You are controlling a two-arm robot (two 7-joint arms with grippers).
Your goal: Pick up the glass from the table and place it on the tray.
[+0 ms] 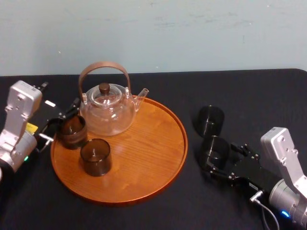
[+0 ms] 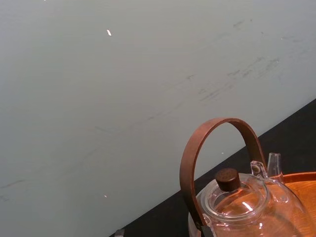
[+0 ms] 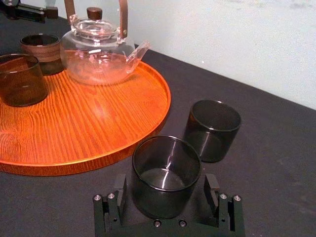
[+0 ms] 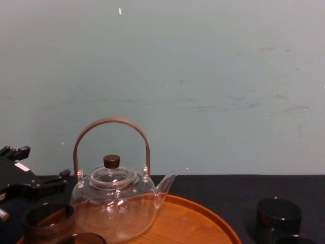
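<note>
Black desk (image 1: 249, 91) against a pale wall (image 1: 192, 33). Head view first: the right tool (image 1: 223, 158) sits low on the desk with the glass (image 1: 214, 151) between its fingers, just right of the wooden tray (image 1: 144, 158). Makes sense, it's lined up for a side grab. A second tumbler (image 1: 211, 120) stands just behind, close enough to get bumped. On the tray there's a glass teapot (image 1: 108, 112) at the back, a front tumbler (image 1: 96, 156) and an edge tumbler (image 1: 72, 130) on the left, so the bare right half looks like the obvious drop spot. The left tool (image 1: 61, 122) is by that edge tumbler, but it's not gripping.

Left wrist view looks past the glass teapot (image 2: 242, 202) at the wall (image 2: 123, 98).

Right wrist view: the right tool (image 3: 165, 182) has its fingers (image 3: 120, 190) apart on either side of the glass (image 3: 166, 170), not clamped. The glass would need lifting over the wooden tray (image 3: 98, 118) rim, I reckon.

Chest view: the glass teapot (image 4: 114, 203) is upright, with the left tool (image 4: 51, 183) beside it.
</note>
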